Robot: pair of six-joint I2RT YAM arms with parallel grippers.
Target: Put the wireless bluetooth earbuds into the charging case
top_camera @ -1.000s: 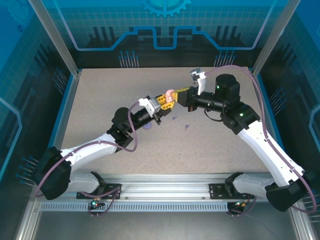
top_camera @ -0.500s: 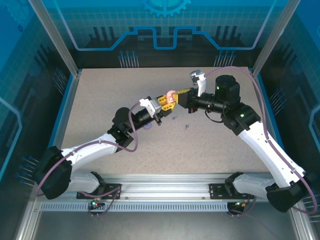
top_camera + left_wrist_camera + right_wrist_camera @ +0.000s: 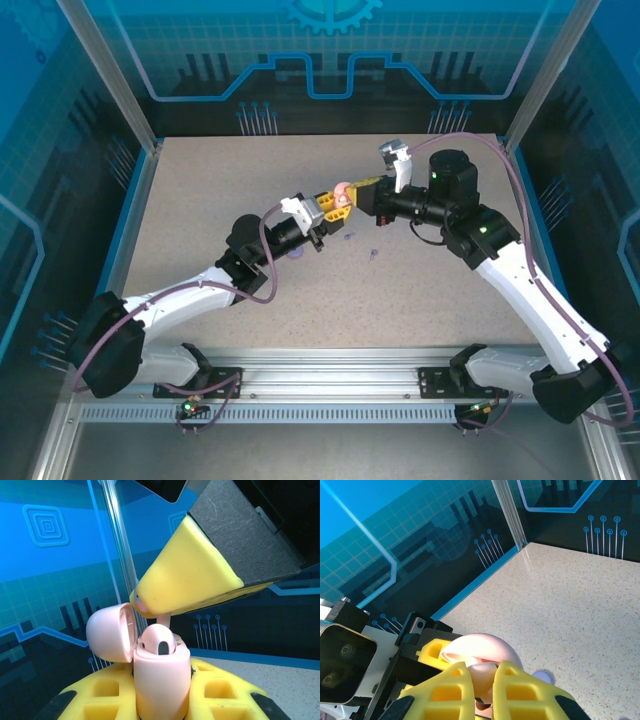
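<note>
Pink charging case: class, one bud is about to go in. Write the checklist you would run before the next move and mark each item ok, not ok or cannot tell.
1. The lid of the pink charging case is swung open: ok.
2. The left gripper is clamped on the case body: ok.
3. The first pink earbud is seated in the case: ok.
4. The right gripper is shut on the second pink earbud, just above the case: ok.
5. The second earbud is lined up to drop in beside the first: cannot tell, because the first bud and the case rim hide its lower end.
</note>
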